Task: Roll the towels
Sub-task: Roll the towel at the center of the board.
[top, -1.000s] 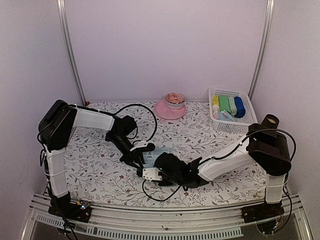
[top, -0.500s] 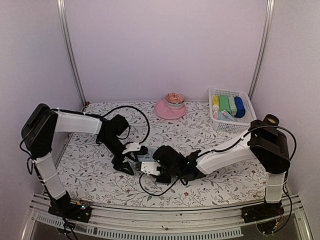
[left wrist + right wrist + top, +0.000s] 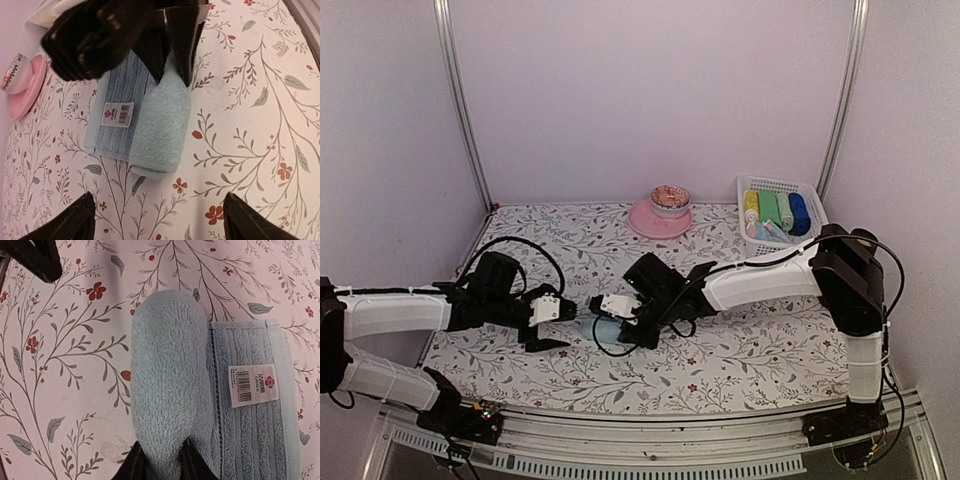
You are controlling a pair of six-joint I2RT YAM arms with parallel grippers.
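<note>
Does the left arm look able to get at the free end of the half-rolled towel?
Probably yes: the left hand is open, facing the towel's free end with only bare table between them; the right hand pinches the opposite end.

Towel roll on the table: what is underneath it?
Flowered tablecloth shows around the towel roll; its flat tail runs out from beneath. Directly underneath is hidden.

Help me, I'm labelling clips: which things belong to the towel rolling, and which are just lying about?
Job: half-rolled towel, right gripper pinching it, open left gripper, rolled towels in the basket.
Lying about: pink plate, bowl on it.
</note>
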